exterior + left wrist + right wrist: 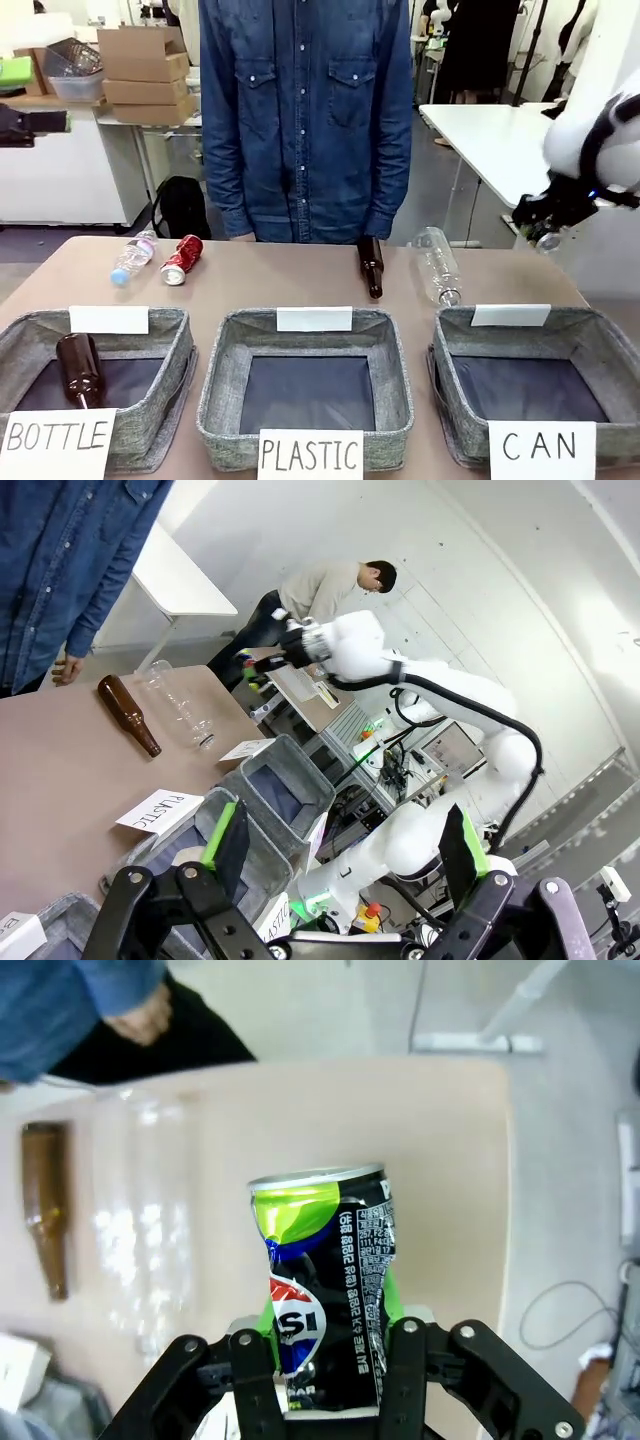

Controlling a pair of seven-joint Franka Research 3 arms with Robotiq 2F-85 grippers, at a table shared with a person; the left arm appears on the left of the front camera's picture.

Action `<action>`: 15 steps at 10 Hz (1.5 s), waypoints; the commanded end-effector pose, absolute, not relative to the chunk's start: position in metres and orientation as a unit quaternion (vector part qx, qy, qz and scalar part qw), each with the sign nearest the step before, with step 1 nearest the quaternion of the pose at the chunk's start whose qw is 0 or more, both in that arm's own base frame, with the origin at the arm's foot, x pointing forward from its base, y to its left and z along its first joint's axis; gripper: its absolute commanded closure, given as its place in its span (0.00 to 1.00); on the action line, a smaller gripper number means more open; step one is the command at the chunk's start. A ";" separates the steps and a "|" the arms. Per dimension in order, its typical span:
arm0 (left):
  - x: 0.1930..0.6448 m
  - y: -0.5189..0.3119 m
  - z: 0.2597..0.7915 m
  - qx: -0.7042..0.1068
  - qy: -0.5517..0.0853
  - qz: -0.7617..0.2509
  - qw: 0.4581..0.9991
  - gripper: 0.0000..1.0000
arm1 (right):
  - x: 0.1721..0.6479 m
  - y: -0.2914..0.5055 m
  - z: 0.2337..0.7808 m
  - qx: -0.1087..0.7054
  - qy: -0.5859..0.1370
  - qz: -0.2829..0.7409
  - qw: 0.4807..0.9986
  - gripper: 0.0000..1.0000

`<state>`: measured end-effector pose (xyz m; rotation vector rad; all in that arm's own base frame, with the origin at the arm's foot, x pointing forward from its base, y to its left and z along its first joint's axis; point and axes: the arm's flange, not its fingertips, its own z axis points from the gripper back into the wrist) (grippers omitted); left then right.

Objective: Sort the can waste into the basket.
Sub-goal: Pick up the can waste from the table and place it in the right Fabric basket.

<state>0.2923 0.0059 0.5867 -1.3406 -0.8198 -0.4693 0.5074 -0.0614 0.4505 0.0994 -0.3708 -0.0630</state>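
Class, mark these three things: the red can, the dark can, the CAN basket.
red can (pixel 182 260): front view, middle of its red side.
dark can (pixel 340 1280): right wrist view, its printed side.
CAN basket (pixel 595 320): front view, far rim.

- The dark can (pixel 325 1280) has its lower end hidden between the jaws of the right gripper (pixel 328 1355) in the right wrist view. In the front view, what those jaws hold is too small to tell.
- The clear bottle (pixel 140 1220) and brown bottle (pixel 45 1210) behind it are blurred in the right wrist view.
- The CAN basket (pixel 590 318) is cut by the front view's right edge, and its sign (pixel 541 447) covers the front wall.
- Print on the red can (pixel 182 260) is too small to read.
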 end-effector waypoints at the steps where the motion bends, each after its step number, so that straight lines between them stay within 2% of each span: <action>1: 0.294 0.004 0.588 -0.602 -0.376 -0.215 0.671 0.00 | 0.435 -0.059 0.505 0.065 -0.155 -0.051 0.984 1.00; 3: 0.294 0.004 0.588 -0.602 -0.376 -0.215 0.671 0.00 | 0.380 -0.049 0.530 0.080 -0.129 -0.016 0.988 1.00; 6: 0.294 0.004 0.588 -0.602 -0.376 -0.215 0.671 0.00 | 0.321 -0.035 0.528 0.085 -0.065 0.138 0.985 1.00; 8: 0.294 0.004 0.588 -0.602 -0.376 -0.215 0.671 0.00 | 0.311 -0.033 0.513 0.074 -0.007 0.235 0.969 1.00; 10: 0.294 0.004 0.588 -0.602 -0.376 -0.215 0.671 0.00 | 0.307 -0.026 0.500 0.030 0.039 0.340 0.939 1.00; 11: 0.294 0.004 0.588 -0.602 -0.376 -0.215 0.671 0.00 | 0.307 -0.025 0.495 0.008 0.059 0.363 0.930 1.00; 15: 0.294 0.004 0.588 -0.602 -0.376 -0.215 0.671 0.00 | 0.311 -0.026 0.494 0.017 0.054 0.350 0.935 1.00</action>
